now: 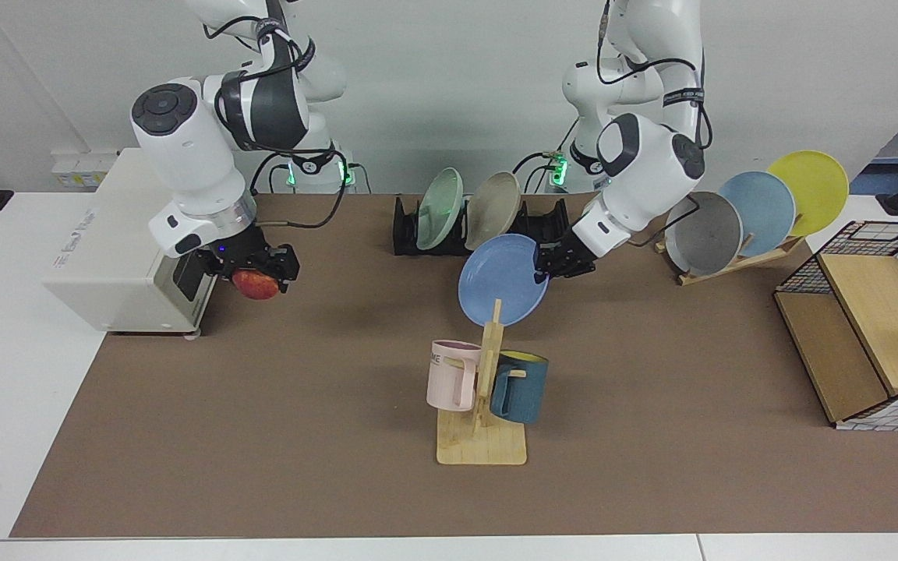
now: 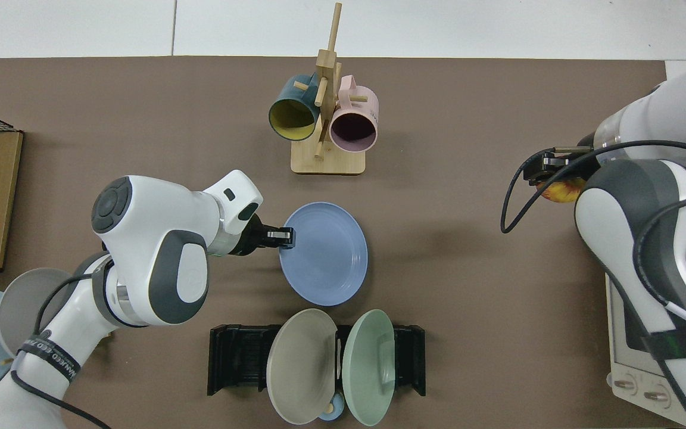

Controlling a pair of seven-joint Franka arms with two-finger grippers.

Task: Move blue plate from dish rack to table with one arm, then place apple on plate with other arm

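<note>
A: Facing view first. The left gripper (image 1: 552, 263) is pinched on the rim of the blue plate (image 1: 503, 279), carrying it tilted in the air out in front of the dish rack (image 1: 480, 226), over the middle of the table (image 1: 262, 436). An edge grip makes sense: it leaves the plate's face free to go down flat.

B: And the other arm?

A: The right gripper (image 1: 256, 274) waits near the table's right-arm end, beside the white appliance (image 1: 118, 257), fingers clamped on the apple (image 1: 255, 284). I'd say it's holding off until the plate lands.

B: How does the plate look?

A: Round, shallow, matte periwinkle, no chips visible. Its lower edge sits behind the top of the wooden mug stand (image 1: 486, 389), so that's the thing to keep clear of.

B: Top view now.

A: The blue plate (image 2: 324, 254) reads as tilted, faint concentric rings inside, lying between the dish rack (image 2: 317, 360) and the mug stand (image 2: 326, 119). The left gripper (image 2: 283, 237) grips its rim on the side toward its own arm. The rack holds a beige plate (image 2: 299, 364) and a green plate (image 2: 368, 366).

B: The apple?

A: The apple (image 2: 562, 190) is half-hidden under the right gripper (image 2: 552, 174), near the table's edge, well apart from the plate.
</note>
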